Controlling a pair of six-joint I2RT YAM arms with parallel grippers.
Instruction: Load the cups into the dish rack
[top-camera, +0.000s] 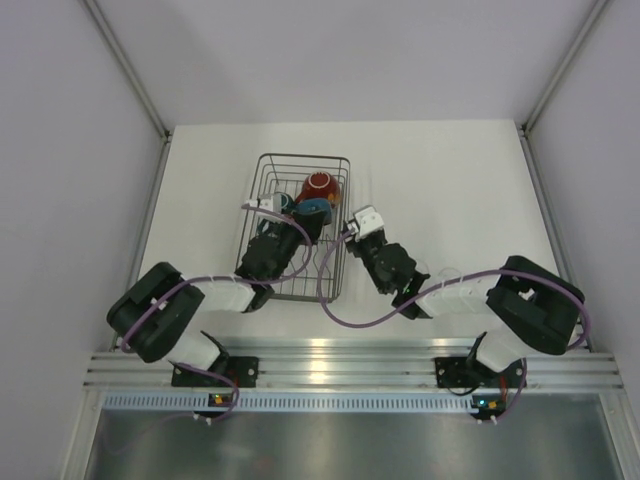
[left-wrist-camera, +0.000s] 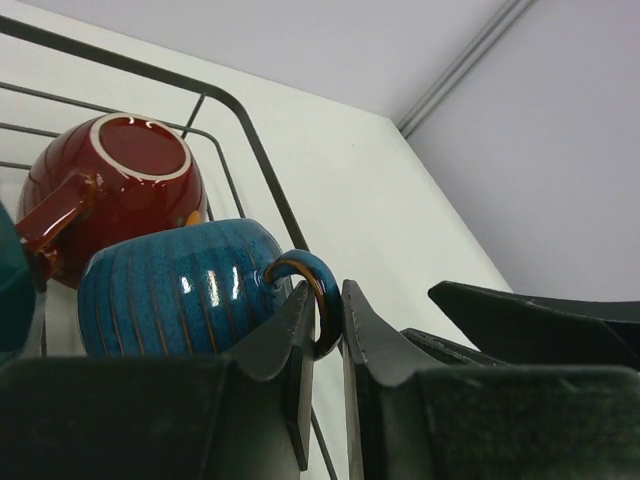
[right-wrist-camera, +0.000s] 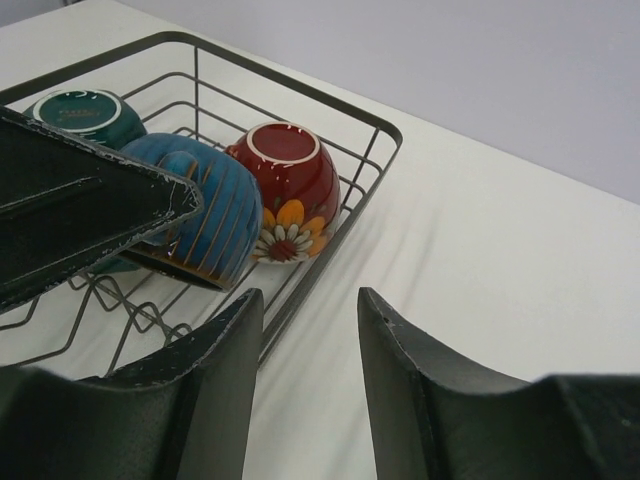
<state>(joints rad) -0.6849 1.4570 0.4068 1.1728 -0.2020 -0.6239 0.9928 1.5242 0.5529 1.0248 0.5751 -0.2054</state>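
The dish rack (top-camera: 305, 156) is a dark wire basket in the middle of the table. Inside it, a red flowered cup (right-wrist-camera: 290, 185) and a teal mug (right-wrist-camera: 85, 115) stand upside down. A dark-blue ribbed cup (left-wrist-camera: 180, 290) lies tilted against the red cup (left-wrist-camera: 120, 190). My left gripper (left-wrist-camera: 328, 300) reaches over the rack and is shut on the blue cup's handle (left-wrist-camera: 318, 285). My right gripper (right-wrist-camera: 310, 310) is open and holds nothing, just outside the rack's right rim (right-wrist-camera: 290, 80). A clear glass is faintly in view.
Upright wire prongs (right-wrist-camera: 110, 300) line the rack's near part. White table (right-wrist-camera: 480, 260) stretches right of the rack. Grey walls enclose the table on three sides. The right gripper (top-camera: 356, 226) and the left gripper (top-camera: 290, 215) are close together at the rack's right side.
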